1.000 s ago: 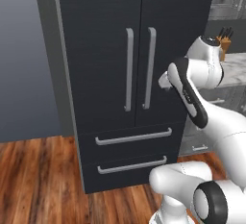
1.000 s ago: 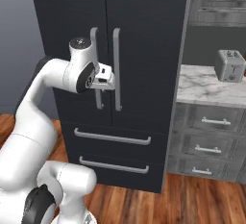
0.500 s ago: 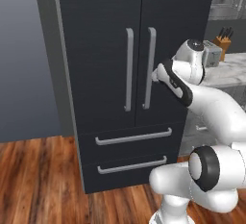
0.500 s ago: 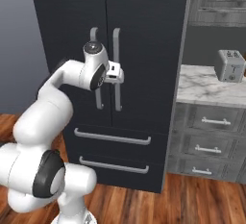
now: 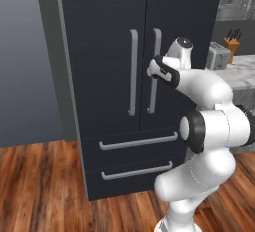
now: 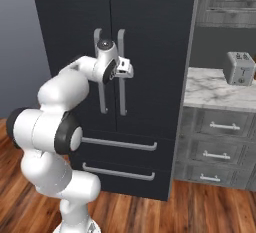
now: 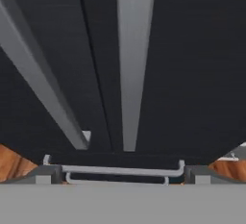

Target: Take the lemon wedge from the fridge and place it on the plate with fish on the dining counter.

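- From the left base view, the fridge [image 5: 129, 76] is seen with both doors shut; the gripper [image 5: 155, 68] is held at the right handle [image 5: 155, 71], so door-opening is judged the step in hand.
- From the right base view, the gripper [image 6: 125, 70] is seen against that handle [image 6: 121, 72]; the lemon wedge is presumably behind the doors.
- Along the hand view, the handle [image 7: 132, 69] is centred ahead; the fingers are spread wide, nothing gripped. Closing on it is called for next.

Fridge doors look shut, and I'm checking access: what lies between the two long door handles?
Just the dark seam between the closed doors of the fridge, seen in the hand view.
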